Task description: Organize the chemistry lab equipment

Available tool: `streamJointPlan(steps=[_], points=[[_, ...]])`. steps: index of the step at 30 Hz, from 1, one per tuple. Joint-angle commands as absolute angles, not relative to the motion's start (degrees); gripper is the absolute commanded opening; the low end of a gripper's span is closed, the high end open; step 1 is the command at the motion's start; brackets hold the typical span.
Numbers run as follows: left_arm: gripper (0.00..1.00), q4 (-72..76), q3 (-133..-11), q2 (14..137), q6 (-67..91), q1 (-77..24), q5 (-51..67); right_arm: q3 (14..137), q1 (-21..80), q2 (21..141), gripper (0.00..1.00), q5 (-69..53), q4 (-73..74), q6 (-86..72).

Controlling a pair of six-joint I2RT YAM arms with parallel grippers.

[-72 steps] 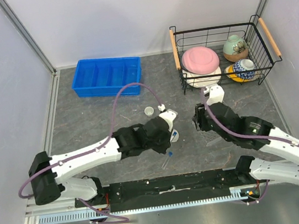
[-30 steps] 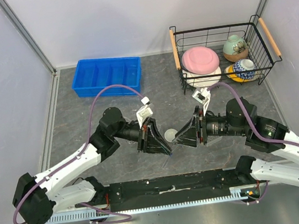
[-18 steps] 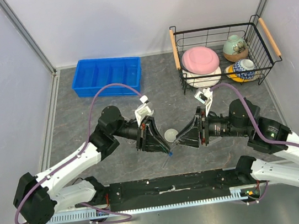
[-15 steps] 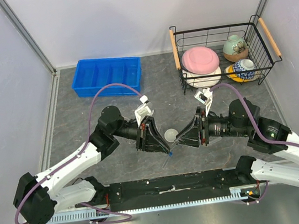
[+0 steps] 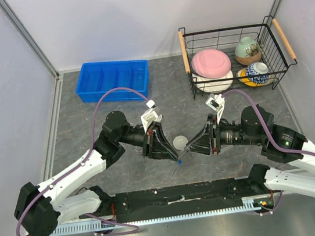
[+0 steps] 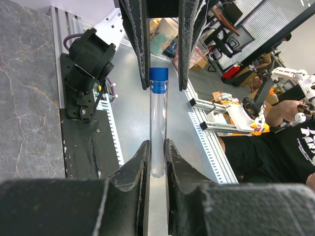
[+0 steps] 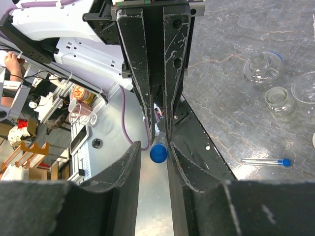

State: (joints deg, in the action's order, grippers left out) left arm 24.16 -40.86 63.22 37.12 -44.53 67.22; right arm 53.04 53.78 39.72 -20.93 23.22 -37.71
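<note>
A clear tube with a blue cap (image 6: 157,128) is held level between my two grippers at the table's middle. My left gripper (image 6: 157,147) (image 5: 172,154) is shut on its rounded bottom end. My right gripper (image 7: 153,147) (image 5: 191,147) faces it. Its jaws are open around the blue cap (image 7: 158,153), which sits close to one finger with a gap to the other. A second blue-capped tube (image 7: 266,161) (image 5: 175,169) lies on the table. A small white dish (image 5: 180,142) sits between the grippers. A glass flask (image 7: 263,69) and small beakers (image 7: 278,98) stand on the table.
A blue divided bin (image 5: 113,80) stands at the back left. A wire basket (image 5: 278,36) at the back right holds a pink plate (image 5: 211,62) and patterned bowls (image 5: 248,50). The black base rail (image 5: 180,197) runs along the near edge.
Since 2.4 s ago both arms have swung to face each other, with the tube lifted between them. In the last half second almost nothing has moved.
</note>
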Motion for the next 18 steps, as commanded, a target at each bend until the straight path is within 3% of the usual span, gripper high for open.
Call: streamJointPlan(steps=[1,4,10,12,13,14,15,17,18], points=[[0.02,26.28,-42.19,62.93,38.76,-43.59,67.50,52.47,54.23,38.76,0.34,-21.53,22.24,-37.44],[0.02,26.37,-42.10,63.02,38.85,-43.59,67.50,52.38,54.14,38.67,0.29,-21.36,22.32,-37.36],[0.02,26.63,-41.75,63.19,39.02,-43.59,67.59,52.91,54.14,39.11,0.00,-20.48,22.76,-36.91],[0.03,26.54,-41.40,63.28,39.55,-43.59,67.33,53.26,54.14,39.20,0.00,-19.52,23.38,-36.30],[0.07,26.54,-41.22,63.19,39.81,-43.59,66.37,53.35,54.14,39.29,0.00,-19.16,23.64,-36.12],[0.16,25.59,-41.05,63.28,40.08,-43.59,65.66,53.44,54.14,39.37,0.00,-18.90,23.82,-35.78],[0.36,24.97,-41.22,63.37,40.17,-43.59,65.57,53.61,54.14,39.46,0.00,-18.03,23.99,-35.51],[0.46,23.56,-41.31,62.93,39.99,-43.59,64.69,53.79,54.23,39.64,0.00,-16.53,24.95,-34.90],[0.59,19.73,-42.18,62.84,38.77,-43.59,64.08,54.22,54.23,39.73,0.00,-14.96,25.57,-34.63]])
